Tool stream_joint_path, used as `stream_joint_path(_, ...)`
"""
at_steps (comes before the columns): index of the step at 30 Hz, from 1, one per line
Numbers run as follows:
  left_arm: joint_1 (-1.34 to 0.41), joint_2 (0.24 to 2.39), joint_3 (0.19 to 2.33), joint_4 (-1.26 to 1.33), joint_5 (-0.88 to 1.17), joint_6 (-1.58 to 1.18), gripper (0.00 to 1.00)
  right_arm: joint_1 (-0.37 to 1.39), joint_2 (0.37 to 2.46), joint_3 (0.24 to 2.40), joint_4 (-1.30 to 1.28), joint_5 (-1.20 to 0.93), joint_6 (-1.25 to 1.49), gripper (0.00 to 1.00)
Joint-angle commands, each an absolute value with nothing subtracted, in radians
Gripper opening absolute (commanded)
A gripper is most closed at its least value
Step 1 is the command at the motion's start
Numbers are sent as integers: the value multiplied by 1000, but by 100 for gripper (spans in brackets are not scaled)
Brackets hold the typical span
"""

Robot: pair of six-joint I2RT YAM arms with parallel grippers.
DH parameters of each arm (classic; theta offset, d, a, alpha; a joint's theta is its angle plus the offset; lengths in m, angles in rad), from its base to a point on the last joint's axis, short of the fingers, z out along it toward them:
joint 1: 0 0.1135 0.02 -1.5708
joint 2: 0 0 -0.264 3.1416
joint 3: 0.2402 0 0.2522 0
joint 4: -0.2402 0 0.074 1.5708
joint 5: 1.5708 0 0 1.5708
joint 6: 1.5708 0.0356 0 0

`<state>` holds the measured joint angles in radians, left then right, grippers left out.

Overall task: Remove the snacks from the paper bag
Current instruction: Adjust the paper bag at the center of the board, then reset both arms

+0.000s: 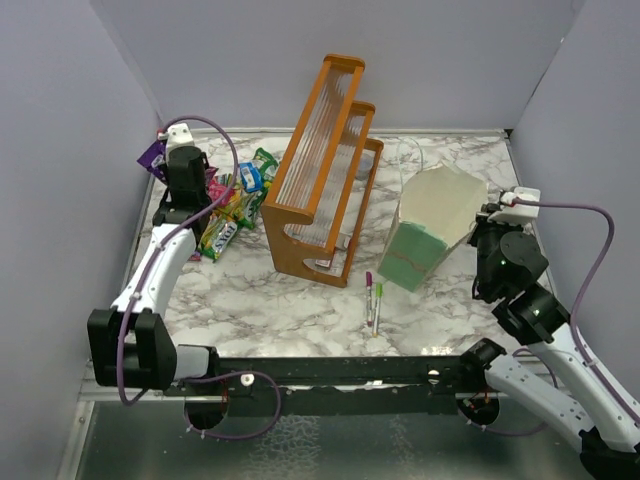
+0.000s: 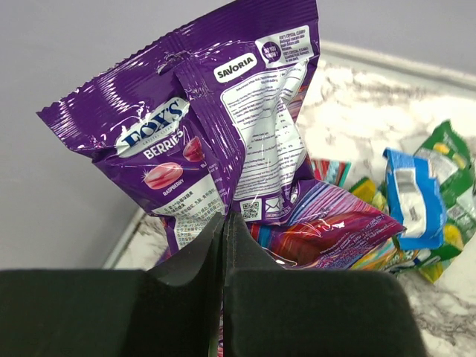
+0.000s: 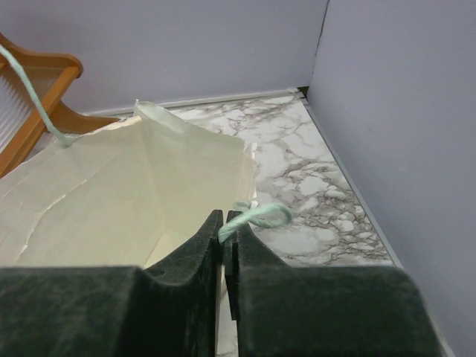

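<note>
Shiny purple foil packet [image 2: 201, 126] pinched by left gripper [image 2: 224, 223], mint-green paper bag [image 1: 432, 225] at right, cream inside showing, cord [image 3: 256, 216] pinched by right gripper [image 3: 223, 223]

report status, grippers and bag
Left gripper shut on purple packet, by the snack pile. Right gripper shut on cord handle of paper bag. No packets seen in bag. Orange rack between arms.

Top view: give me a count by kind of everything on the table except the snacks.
Paper bag: 1
Orange wooden rack: 1
Marker pens: 2 (purple, green)
Total: 4
</note>
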<state>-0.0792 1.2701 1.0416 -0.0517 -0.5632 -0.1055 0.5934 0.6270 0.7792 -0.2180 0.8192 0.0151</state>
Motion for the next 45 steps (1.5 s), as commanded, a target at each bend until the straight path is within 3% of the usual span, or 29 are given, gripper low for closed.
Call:
stream_joint_path(1, -38, 1354, 1086, -81, -473, -177, 0, 588, 619, 769, -281, 807, 45, 13)
stream_joint_path(10, -11, 1566, 1133, -123, -474, -184, 0, 588, 656, 901, -359, 697, 73, 35)
stream_joint_path(12, -8, 1618, 1166, -159, -465, -191, 2, 588, 642, 932, -401, 667, 92, 47)
stream_joint_path(15, -8, 1673, 1203, -199, -449, -201, 18, 588, 611, 967, -447, 613, 89, 69)
stream_joint_path(22, -8, 1612, 1183, -194, -405, -227, 51, 588, 533, 1043, -569, 506, 102, 100)
stream_joint_path(27, -8, 1493, 1138, -171, -389, -221, 69, 588, 493, 1081, -603, 430, 157, 99)
stream_joint_path(29, -10, 1440, 1135, -178, -362, -213, 81, 588, 484, 1102, -631, 395, 162, 99)
stream_joint_path(32, -25, 1311, 1130, -184, -294, -208, 89, 588, 465, 1115, -642, 416, 147, 99)
stream_joint_path(36, -34, 1132, 1167, -194, -118, -236, 92, 588, 479, 1185, -655, 447, 152, 99)
stream_joint_path(41, -38, 1031, 1436, -250, 102, -290, 93, 588, 562, 1336, -685, 421, 137, 99)
stream_joint_path(45, -237, 1007, 1633, -346, 157, -188, 93, 588, 582, 1399, -648, 375, 118, 99)
